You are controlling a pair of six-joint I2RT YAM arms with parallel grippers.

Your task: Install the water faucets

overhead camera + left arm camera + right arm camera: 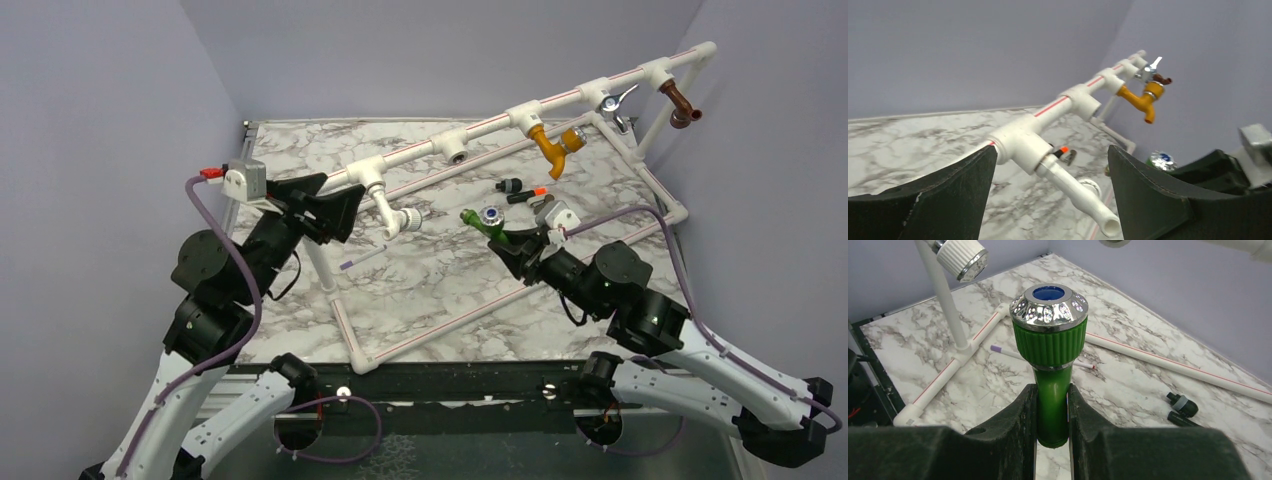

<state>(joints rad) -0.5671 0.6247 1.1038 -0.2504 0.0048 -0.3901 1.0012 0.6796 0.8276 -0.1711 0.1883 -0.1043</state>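
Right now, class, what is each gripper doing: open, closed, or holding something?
Left gripper: open, holding nothing.
Right gripper: closed on the green faucet.

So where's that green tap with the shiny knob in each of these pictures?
Top external: the green tap is right of centre, held in the right arm's fingers.
Left wrist: only its silver knob peeks out, low right.
Right wrist: dead centre, green tap upright between the fingers.
Shared landmark: the white tap.
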